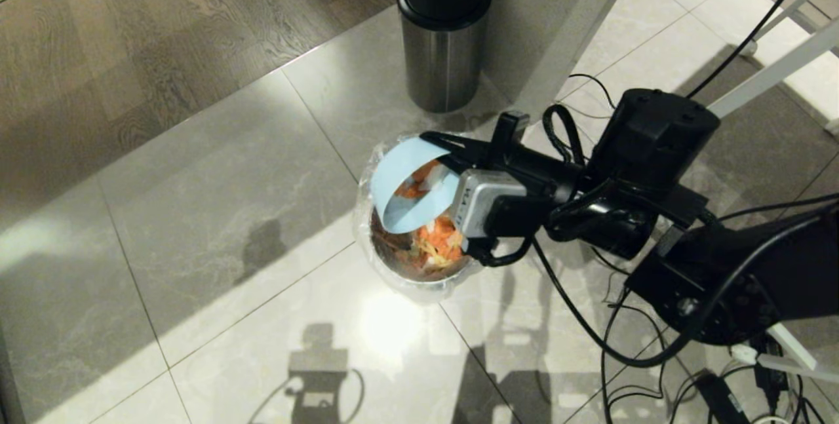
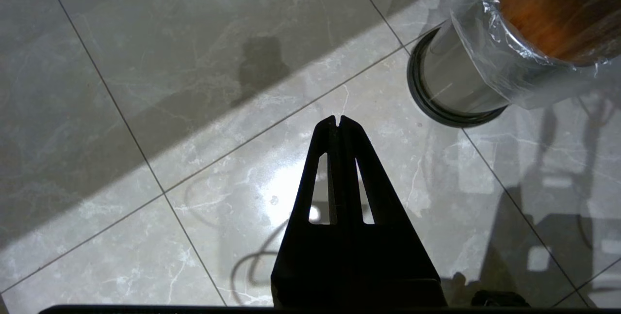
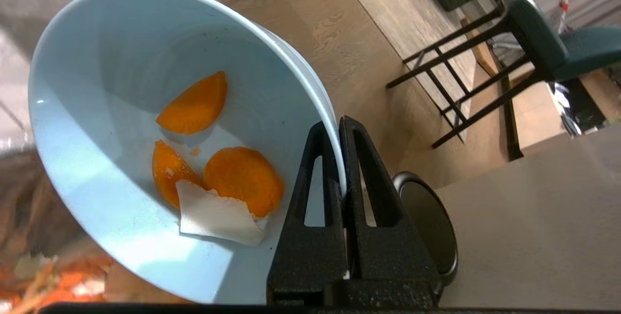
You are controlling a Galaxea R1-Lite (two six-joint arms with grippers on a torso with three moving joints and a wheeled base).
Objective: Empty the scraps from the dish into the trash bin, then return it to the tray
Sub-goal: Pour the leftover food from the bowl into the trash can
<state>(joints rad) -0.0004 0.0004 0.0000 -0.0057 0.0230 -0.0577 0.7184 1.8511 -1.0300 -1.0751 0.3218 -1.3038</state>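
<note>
Three orange slices and a pale scrap of peel, the scraps (image 3: 218, 178), cling to the inside wall of the pale blue dish (image 1: 409, 188), which the right gripper (image 3: 339, 134) pinches by its rim, one finger inside the wall and one outside, nearly closed on the thin edge. In the head view the dish hangs tipped on edge directly over the trash bin (image 1: 393, 280), its clear bag crinkled round the rim and orange and pale waste already lying inside. From the fingers, the dish extends toward about seven o'clock, and its open mouth faces roughly five o'clock, down toward the bin's opening; the bin's centre sits just below the dish's lower lip, at about six o'clock from it. That is the relation the pour turns on: the mouth is over the opening, but the tilt looks not quite steep enough, since the slices stay stuck near the bottom of the bowl. I judge that a further roll of the wrist, or a slight shake, is needed before they slide out.

Idle and off to the side, the left gripper (image 2: 338, 121) has its fingers pressed together, pointing at bare floor tiles with the bin at about two o'clock from its tips. At twelve o'clock from the bagged bin stands a steel bin with a black lid (image 1: 444, 37). No tray is visible.
</note>
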